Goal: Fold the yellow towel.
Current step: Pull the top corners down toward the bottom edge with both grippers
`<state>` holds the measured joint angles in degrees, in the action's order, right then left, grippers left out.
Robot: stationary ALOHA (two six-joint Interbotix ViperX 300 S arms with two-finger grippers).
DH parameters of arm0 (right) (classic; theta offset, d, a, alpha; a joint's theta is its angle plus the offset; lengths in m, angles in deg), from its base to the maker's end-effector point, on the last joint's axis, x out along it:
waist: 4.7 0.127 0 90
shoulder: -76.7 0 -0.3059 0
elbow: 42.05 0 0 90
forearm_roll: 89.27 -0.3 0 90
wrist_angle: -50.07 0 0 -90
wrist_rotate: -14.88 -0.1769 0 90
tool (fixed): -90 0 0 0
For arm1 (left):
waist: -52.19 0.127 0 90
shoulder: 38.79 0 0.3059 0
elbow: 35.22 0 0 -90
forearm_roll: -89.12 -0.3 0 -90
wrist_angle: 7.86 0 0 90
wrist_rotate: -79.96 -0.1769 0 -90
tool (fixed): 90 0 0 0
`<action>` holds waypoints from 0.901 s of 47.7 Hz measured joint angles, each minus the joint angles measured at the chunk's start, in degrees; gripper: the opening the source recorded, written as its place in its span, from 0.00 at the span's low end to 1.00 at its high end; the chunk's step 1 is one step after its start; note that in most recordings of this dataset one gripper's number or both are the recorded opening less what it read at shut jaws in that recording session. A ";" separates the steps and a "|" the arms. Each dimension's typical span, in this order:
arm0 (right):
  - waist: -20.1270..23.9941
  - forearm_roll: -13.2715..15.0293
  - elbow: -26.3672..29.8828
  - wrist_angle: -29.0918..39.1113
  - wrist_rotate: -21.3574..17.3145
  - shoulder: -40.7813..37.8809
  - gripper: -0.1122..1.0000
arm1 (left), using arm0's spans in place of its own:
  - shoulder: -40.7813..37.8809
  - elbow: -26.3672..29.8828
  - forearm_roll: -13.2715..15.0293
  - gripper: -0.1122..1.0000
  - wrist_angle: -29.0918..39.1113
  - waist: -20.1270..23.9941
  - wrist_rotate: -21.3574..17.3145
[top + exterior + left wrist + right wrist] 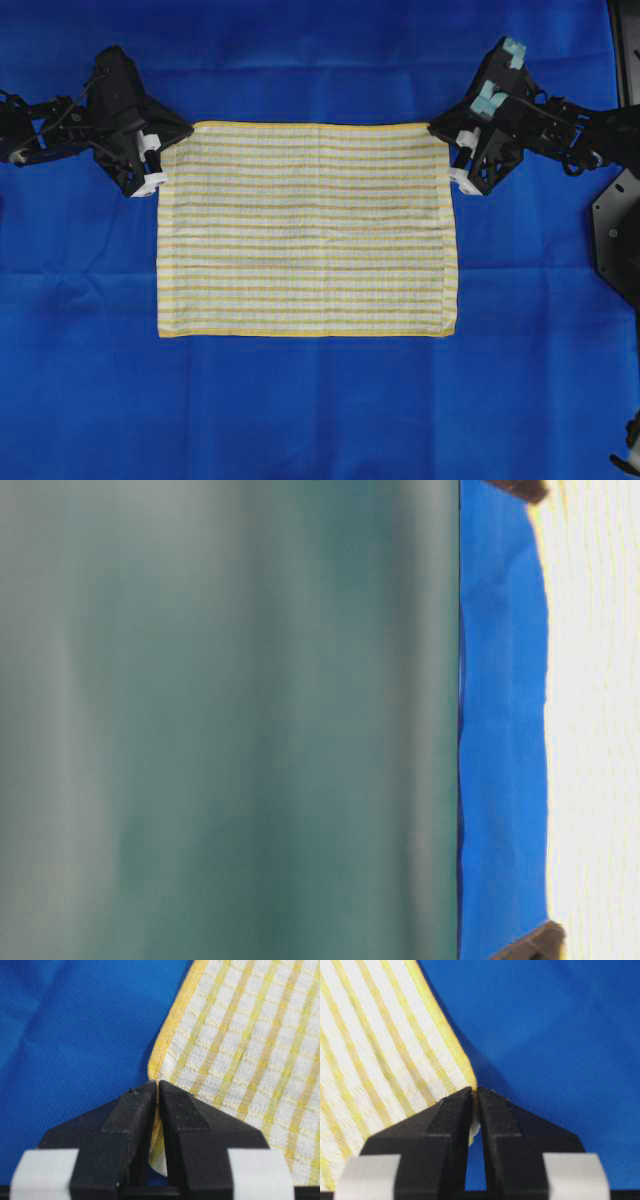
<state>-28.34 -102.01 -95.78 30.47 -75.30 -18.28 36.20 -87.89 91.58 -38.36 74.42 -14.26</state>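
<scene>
The yellow towel lies spread flat in the middle of the overhead view, pale yellow and white stripes with a yellow hem. My left gripper sits at its far left corner, and the left wrist view shows that gripper shut on the hemmed edge of the towel, cloth pinched between the black fingers. At the far right corner my right gripper is likewise shut; in the right wrist view the gripper pinches the towel at its corner.
A plain blue sheet covers the whole table under the towel. In the table-level view a blurred grey-green surface fills most of the picture, with a strip of blue sheet beside the overexposed towel.
</scene>
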 measured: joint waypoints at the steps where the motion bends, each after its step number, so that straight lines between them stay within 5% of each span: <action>1: 0.00 0.00 0.00 0.26 0.00 0.53 0.14 | 0.62 0.09 0.00 0.13 0.70 -0.09 -0.09; 17: 0.09 -0.18 -0.18 5.27 0.00 7.12 0.14 | 10.02 0.44 0.00 0.13 7.91 -0.44 -1.23; 33: 0.18 -1.58 -0.62 5.71 0.00 7.47 0.14 | 11.34 0.26 0.00 0.13 8.96 -2.29 -1.14; 43: 4.75 -4.66 -2.55 5.80 -0.18 10.37 0.14 | 14.77 -1.85 0.00 0.13 10.37 -6.68 -0.44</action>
<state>-23.59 -106.67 -98.33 36.27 -75.47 -7.91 50.97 -89.73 91.58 -27.99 67.74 -14.70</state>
